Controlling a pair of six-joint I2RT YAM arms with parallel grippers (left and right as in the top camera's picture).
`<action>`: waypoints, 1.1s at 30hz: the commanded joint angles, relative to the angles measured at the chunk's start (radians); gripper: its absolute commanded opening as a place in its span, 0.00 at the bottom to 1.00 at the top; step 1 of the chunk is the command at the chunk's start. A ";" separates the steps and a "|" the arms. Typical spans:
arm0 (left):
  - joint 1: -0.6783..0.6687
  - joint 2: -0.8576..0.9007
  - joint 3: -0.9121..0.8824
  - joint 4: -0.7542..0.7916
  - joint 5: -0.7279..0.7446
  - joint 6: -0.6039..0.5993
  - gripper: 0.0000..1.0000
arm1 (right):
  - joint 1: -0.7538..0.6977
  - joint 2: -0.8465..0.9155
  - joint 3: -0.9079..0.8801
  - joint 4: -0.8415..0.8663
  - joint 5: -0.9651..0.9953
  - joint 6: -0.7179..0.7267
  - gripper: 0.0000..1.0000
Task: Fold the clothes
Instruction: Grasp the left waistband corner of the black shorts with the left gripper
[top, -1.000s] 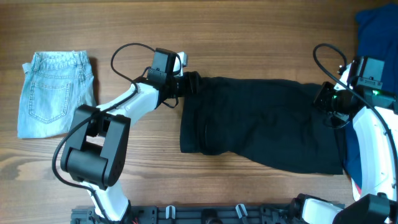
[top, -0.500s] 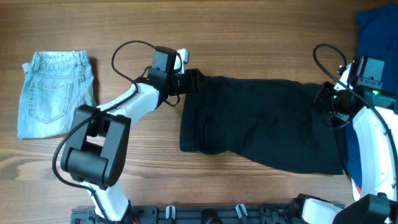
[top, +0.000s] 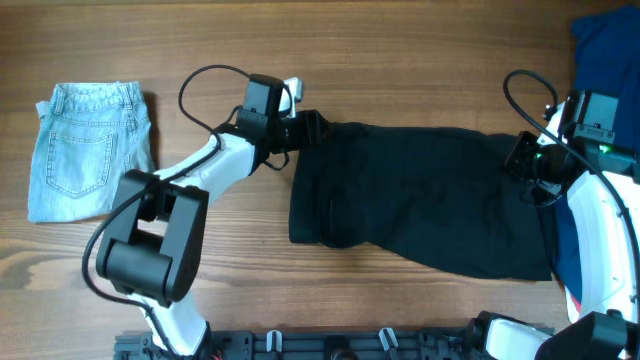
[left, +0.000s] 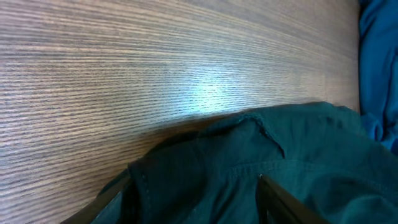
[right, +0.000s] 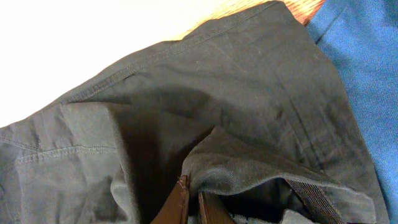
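Well, at far left you have the denim shorts (top: 88, 150) lying flat. Your left gripper (top: 305, 130) sits at the upper left corner of the clothes (top: 420, 200), jaws partly apart with black cloth bunched between them; whether they pinch it you cannot tell. The clothes lie spread across the middle of the table (top: 400, 60), and at their right edge your right gripper (top: 523, 162) is clamped on a fold, near the blue fabric (top: 605, 50).

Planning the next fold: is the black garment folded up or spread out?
Spread out: the black garment lies long and flat across the table, not stacked compactly.
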 joint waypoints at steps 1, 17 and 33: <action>0.010 -0.066 0.011 -0.010 0.023 0.005 0.61 | 0.003 -0.012 -0.007 0.006 -0.012 -0.020 0.04; -0.022 -0.047 0.011 -0.127 -0.123 0.013 0.68 | 0.003 -0.012 -0.007 0.003 -0.012 -0.020 0.04; -0.063 -0.006 0.011 -0.021 -0.154 0.013 0.56 | 0.003 -0.012 -0.007 0.002 -0.012 -0.020 0.04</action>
